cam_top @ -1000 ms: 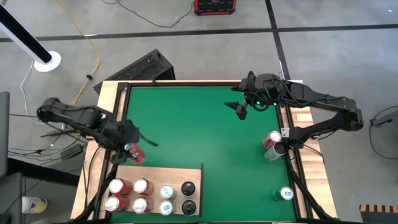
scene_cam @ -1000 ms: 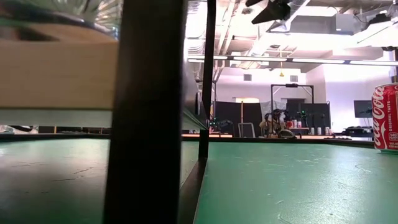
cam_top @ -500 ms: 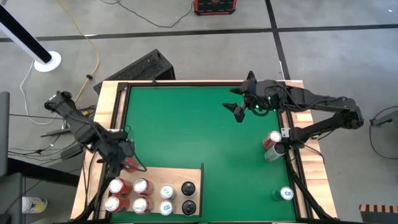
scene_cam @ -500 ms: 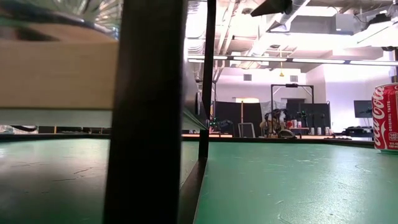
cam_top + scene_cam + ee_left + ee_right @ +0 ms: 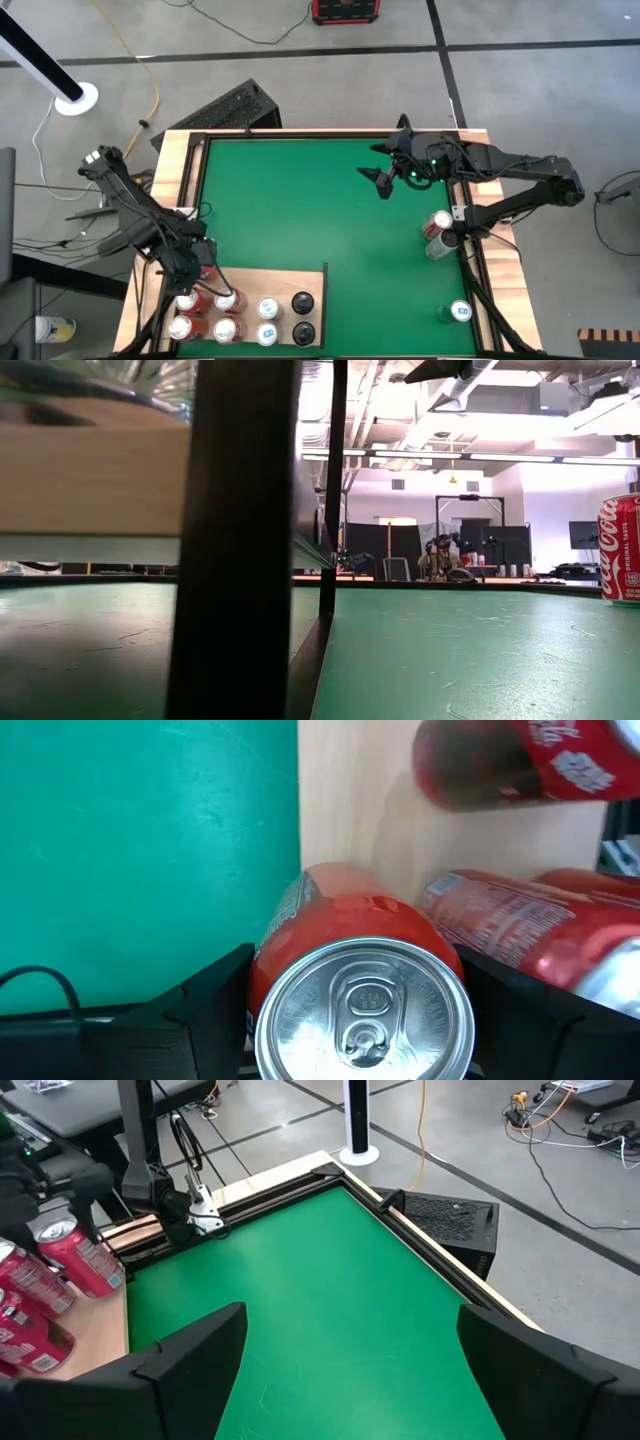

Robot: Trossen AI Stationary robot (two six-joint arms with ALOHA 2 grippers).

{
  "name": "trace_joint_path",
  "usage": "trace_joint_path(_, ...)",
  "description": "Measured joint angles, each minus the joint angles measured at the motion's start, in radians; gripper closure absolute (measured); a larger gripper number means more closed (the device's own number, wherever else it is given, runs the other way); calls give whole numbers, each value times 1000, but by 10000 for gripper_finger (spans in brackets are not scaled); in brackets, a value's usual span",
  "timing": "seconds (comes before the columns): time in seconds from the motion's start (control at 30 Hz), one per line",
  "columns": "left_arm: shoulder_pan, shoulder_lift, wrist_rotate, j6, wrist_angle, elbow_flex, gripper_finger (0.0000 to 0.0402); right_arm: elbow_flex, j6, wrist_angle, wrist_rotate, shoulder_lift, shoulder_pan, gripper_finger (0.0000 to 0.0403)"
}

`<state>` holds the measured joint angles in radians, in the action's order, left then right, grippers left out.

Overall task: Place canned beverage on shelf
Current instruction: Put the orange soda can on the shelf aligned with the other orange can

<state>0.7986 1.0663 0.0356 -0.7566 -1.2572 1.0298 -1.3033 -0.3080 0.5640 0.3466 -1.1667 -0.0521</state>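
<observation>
Swung down over the shelf (image 5: 270, 281), left tool (image 5: 196, 275) clenches a red can (image 5: 362, 982) between its fingers — right tool (image 5: 392, 168) hangs released, well apart

A red can (image 5: 362, 980), top unopened, tilts over the pale wooden shelf (image 5: 350, 810) edge, clamped in the left gripper (image 5: 193, 268)

A lab or workshop: bare concrete floor (image 5: 300, 70), loose cables (image 5: 240, 35), exposed ceiling ducts (image 5: 400, 420) and distant monitors (image 5: 585, 535).
</observation>
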Motion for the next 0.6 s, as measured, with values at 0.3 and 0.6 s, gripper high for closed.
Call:
trace_joint_path(0.3, 0, 46, -10, 29, 13, 0, 126, 0, 0, 0, 0, 0, 0, 18)
trace_joint_path(0.6, 0, 47, -22, 37, 44, 0, 83, 0, 1, 3, 0, 0, 0, 18)
